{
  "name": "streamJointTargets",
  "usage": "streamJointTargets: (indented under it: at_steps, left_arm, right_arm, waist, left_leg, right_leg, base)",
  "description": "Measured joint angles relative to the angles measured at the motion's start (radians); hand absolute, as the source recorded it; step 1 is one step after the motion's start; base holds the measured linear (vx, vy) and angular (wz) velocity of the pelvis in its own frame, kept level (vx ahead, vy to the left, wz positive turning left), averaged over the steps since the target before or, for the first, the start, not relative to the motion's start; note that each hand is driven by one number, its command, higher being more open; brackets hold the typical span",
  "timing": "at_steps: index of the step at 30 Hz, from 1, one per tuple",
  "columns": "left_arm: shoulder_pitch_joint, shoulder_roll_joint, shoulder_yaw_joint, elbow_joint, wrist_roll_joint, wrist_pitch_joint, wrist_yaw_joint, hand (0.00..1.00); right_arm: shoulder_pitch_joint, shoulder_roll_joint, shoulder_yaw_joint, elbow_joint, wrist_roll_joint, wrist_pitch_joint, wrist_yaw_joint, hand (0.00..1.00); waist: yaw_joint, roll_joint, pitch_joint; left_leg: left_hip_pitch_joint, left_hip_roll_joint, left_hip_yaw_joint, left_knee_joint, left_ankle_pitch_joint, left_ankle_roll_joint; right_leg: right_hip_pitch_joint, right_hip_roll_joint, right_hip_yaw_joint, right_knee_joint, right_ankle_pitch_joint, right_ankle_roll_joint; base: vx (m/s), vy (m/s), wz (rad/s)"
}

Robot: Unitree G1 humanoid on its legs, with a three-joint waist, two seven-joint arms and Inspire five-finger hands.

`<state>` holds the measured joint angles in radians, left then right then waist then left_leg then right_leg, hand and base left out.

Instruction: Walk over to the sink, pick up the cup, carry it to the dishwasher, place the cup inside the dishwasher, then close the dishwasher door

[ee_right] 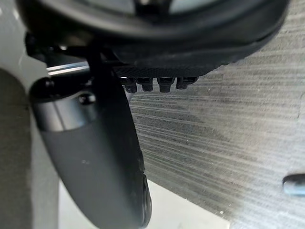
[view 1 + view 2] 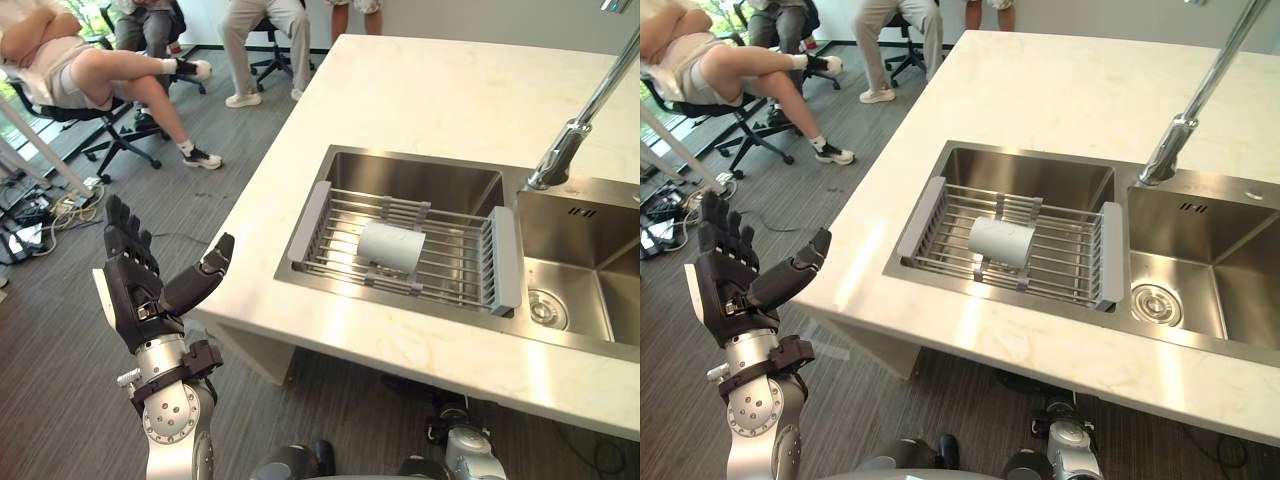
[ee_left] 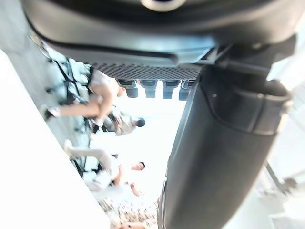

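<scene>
The dark right hand (image 1: 157, 38) is seen across the upper edge of the frame, its row of fingers (image 1: 165, 84) held straight and its thick thumb (image 1: 95, 157) stretched toward the lower left. Grey striped plank flooring (image 1: 228, 133) is shown at the right, and a pale smooth strip (image 1: 181, 212) at the lower centre.

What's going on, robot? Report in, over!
Left hand open, raised beside the counter corner. Right hand open, above floor. Cup on its side in dish rack over sink, untouched. Faucet stands right of it.
</scene>
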<state>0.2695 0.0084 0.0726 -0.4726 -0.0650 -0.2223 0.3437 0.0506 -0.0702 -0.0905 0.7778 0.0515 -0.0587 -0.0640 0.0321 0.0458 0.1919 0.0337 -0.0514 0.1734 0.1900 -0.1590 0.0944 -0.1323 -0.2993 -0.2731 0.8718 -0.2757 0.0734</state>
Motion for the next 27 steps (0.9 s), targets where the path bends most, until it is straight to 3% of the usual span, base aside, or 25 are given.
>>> streamJointTargets:
  at_steps: [2,4,5,6,9,11,13,14,15,17,18,19,20,21,27]
  left_arm:
    - [0.0,0.004,-0.032,0.004,0.009,-0.003,0.0,1.0]
    - [0.0,0.009,-0.052,0.017,0.008,-0.003,-0.004,1.0]
    - [0.0,0.02,-0.061,0.021,0.008,-0.003,-0.01,1.0]
    - [-0.01,0.019,-0.072,0.058,0.009,-0.007,-0.025,1.0]
    - [-0.019,0.021,-0.105,0.122,0.009,-0.006,-0.067,1.0]
    - [-0.026,0.027,-0.119,0.126,0.007,-0.006,-0.081,1.0]
    - [-0.038,0.035,-0.129,0.131,0.004,-0.006,-0.105,1.0]
    - [-0.04,0.038,-0.129,0.134,-0.001,-0.006,-0.111,1.0]
    - [-0.049,0.048,-0.132,0.137,-0.013,-0.005,-0.117,1.0]
    - [-0.079,0.069,-0.145,0.137,-0.015,-0.006,-0.127,1.0]
    - [-0.102,0.071,-0.156,0.137,-0.015,-0.006,-0.128,1.0]
    - [-0.111,0.074,-0.162,0.137,-0.014,-0.007,-0.128,1.0]
    - [-0.116,0.088,-0.163,0.141,-0.014,-0.007,-0.128,1.0]
    - [-0.117,0.096,-0.163,0.144,-0.014,-0.007,-0.128,1.0]
    - [-0.114,0.165,-0.228,0.18,-0.013,-0.004,-0.145,1.0]
  right_arm:
    - [0.0,-0.003,0.018,0.016,-0.005,0.0,0.001,1.0]
    - [-0.001,-0.003,0.023,0.036,-0.005,0.0,0.005,1.0]
    - [0.01,-0.002,0.032,0.045,-0.006,0.0,0.006,1.0]
    - [0.028,-0.017,0.037,0.077,-0.006,-0.002,0.009,1.0]
    - [0.053,-0.053,0.035,0.115,-0.004,0.004,0.009,1.0]
    - [0.063,-0.056,0.032,0.114,0.002,0.002,0.007,1.0]
    - [0.081,-0.048,0.024,0.119,0.022,-0.036,-0.011,1.0]
    - [0.086,-0.046,0.027,0.118,0.035,-0.047,-0.009,1.0]
    - [0.087,-0.046,0.026,0.118,0.044,-0.047,-0.009,1.0]
    - [0.087,-0.06,0.026,0.121,0.048,-0.032,0.003,1.0]
    - [0.087,-0.069,0.03,0.119,0.044,-0.029,0.004,1.0]
    - [0.086,-0.074,0.03,0.125,0.043,-0.028,0.005,1.0]
    - [0.082,-0.066,0.032,0.138,0.043,-0.021,0.005,1.0]
    - [0.077,-0.063,0.026,0.158,0.045,-0.018,0.01,1.0]
    - [0.097,-0.052,0.031,0.126,0.044,-0.02,0.023,1.0]
  waist:
    - [-0.013,0.003,-0.002]
    - [-0.021,0.01,-0.008]
    - [-0.021,-0.002,-0.015]
    - [-0.024,0.021,-0.027]
    - [-0.021,0.07,-0.06]
    - [-0.021,0.066,-0.057]
    - [-0.013,0.061,-0.053]
    - [-0.01,0.055,-0.046]
    - [-0.01,0.055,-0.046]
    - [-0.007,0.055,-0.046]
    - [-0.007,0.067,-0.054]
    - [-0.006,0.078,-0.061]
    - [-0.007,0.05,-0.069]
    - [-0.008,0.044,-0.07]
    - [-0.008,0.033,-0.084]
  left_leg:
    - [0.02,0.016,0.001,-0.009,-0.006,-0.011]
    - [0.031,0.04,0.005,-0.006,-0.019,-0.036]
    - [0.034,0.043,0.006,0.008,-0.034,-0.062]
    - [0.034,0.061,-0.014,0.034,-0.062,-0.092]
    - [0.01,0.139,-0.054,0.111,-0.069,-0.107]
    - [-0.025,0.16,-0.074,0.2,-0.066,-0.115]
    - [-0.116,0.186,-0.086,0.381,-0.037,-0.168]
    - [-0.153,0.189,-0.086,0.424,-0.063,-0.175]
    - [-0.168,0.183,-0.093,0.41,-0.085,-0.171]
    - [-0.173,0.157,-0.139,0.266,-0.074,-0.163]
    - [-0.167,0.151,-0.178,0.135,0.039,-0.156]
    - [-0.166,0.155,-0.196,0.103,0.053,-0.162]
    - [-0.144,0.144,-0.186,0.061,0.069,-0.154]
    - [-0.138,0.138,-0.182,0.043,0.075,-0.149]
    - [-0.023,0.088,-0.152,-0.184,0.182,-0.125]
  right_leg:
    - [-0.046,0.017,-0.015,-0.075,-0.02,-0.034]
    - [-0.073,0.051,-0.02,-0.232,-0.018,-0.038]
    - [-0.063,0.074,-0.016,-0.396,0.06,-0.037]
    - [-0.037,0.098,-0.022,-0.447,0.125,-0.027]
    - [0.074,0.187,-0.073,-0.612,0.161,-0.054]
    - [0.118,0.212,-0.093,-0.671,0.171,-0.066]
    - [0.167,0.234,-0.11,-0.744,0.192,-0.082]
    - [0.179,0.235,-0.104,-0.761,0.202,-0.085]
    - [0.187,0.23,-0.101,-0.767,0.208,-0.084]
    - [0.194,0.228,-0.08,-0.768,0.21,-0.079]
    - [0.193,0.243,-0.075,-0.769,0.211,-0.071]
    - [0.192,0.252,-0.071,-0.772,0.21,-0.064]
    - [0.192,0.238,-0.06,-0.779,0.215,-0.056]
    - [0.192,0.233,-0.057,-0.784,0.217,-0.052]
    - [0.209,0.197,-0.039,-0.836,0.245,-0.022]
  base:
    - [0.19,-0.097,-0.04]
    - [0.18,-0.164,-0.1]
    - [0.18,-0.219,0.01]
    - [0.18,-0.21,0.03]
    - [0.2,-0.244,0.16]
    - [0.11,-0.196,0.3]
    - [0.1,-0.154,0.14]
    - [0.08,-0.05,-0.15]
    - [0.1,-0.03,-0.27]
    - [0.06,0.084,-0.29]
    - [0.05,0.115,-0.17]
    - [0.06,0.122,-0.13]
    - [0.04,0.084,-0.11]
    - [0.03,0.091,-0.1]
    - [0.05,0.049,-0.07]
